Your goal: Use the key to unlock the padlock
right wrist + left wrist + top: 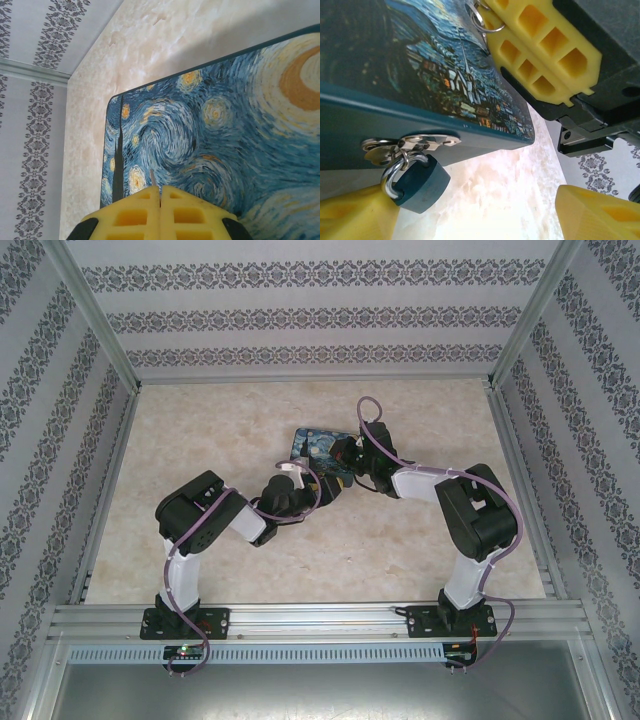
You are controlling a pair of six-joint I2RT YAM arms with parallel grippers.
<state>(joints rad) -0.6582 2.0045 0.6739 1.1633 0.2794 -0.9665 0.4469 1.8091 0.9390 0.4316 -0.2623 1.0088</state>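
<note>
A dark teal padlock (pixel 420 185) hangs by its silver shackle from the metal hasp (pixel 412 142) on the front of the swirl-painted box (pixel 318 443). My left gripper (pixel 477 205) is open just in front of it. The padlock rests against the left of its yellow fingers (pixel 355 217); the other finger stands far to the right. Above the box lid (pixel 225 125), my right gripper (pixel 161 189) is shut on the key (pixel 151 177), whose thin grey tip pokes out between the pads. In the left wrist view a wire key ring (pixel 482 22) shows beside the right gripper's yellow fingers (pixel 540 45).
The box sits mid-table on the pale marbled surface (pixel 200 440), with both arms meeting over it. Patterned walls and an aluminium frame (pixel 100 330) enclose the table on three sides. Open surface lies left of, right of and behind the box.
</note>
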